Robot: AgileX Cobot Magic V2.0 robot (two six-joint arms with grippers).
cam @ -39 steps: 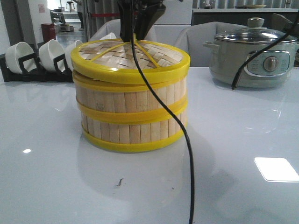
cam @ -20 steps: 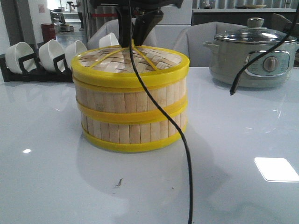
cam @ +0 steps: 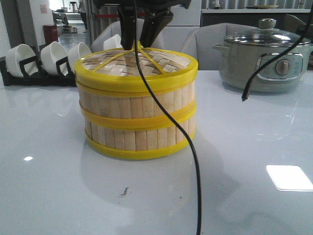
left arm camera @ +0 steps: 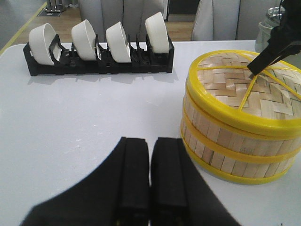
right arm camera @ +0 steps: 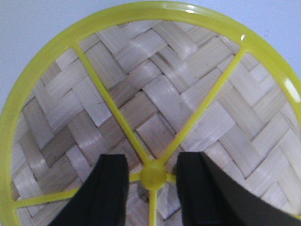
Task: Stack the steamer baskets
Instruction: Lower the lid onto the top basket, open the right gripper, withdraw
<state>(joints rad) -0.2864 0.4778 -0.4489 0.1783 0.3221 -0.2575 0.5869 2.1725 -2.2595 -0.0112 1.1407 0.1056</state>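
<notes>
Two steamer baskets [cam: 137, 120] with pale bamboo-slat walls and yellow rims stand stacked on the white table, and the woven-bamboo lid [cam: 137, 63] sits flat on top. The stack also shows in the left wrist view [left arm camera: 240, 117]. My right gripper [right arm camera: 153, 169] hangs right above the lid's middle. It is open, with a finger on each side of the yellow knob [right arm camera: 154, 174] and a gap to it on both sides. In the front view it [cam: 140, 36] stands over the lid's centre. My left gripper [left arm camera: 150, 165] is shut and empty, high over the table beside the stack.
A black rack with white ceramic bowls [cam: 44, 61] stands at the back left; it also shows in the left wrist view [left arm camera: 99, 49]. A grey-green electric pot with a glass lid [cam: 264, 58] stands at the back right. A black cable [cam: 190, 147] hangs in front of the stack.
The lid was tilted and held by the right gripper a second ago. It now lies level on the top basket, and the right gripper's fingers have opened off the knob.
</notes>
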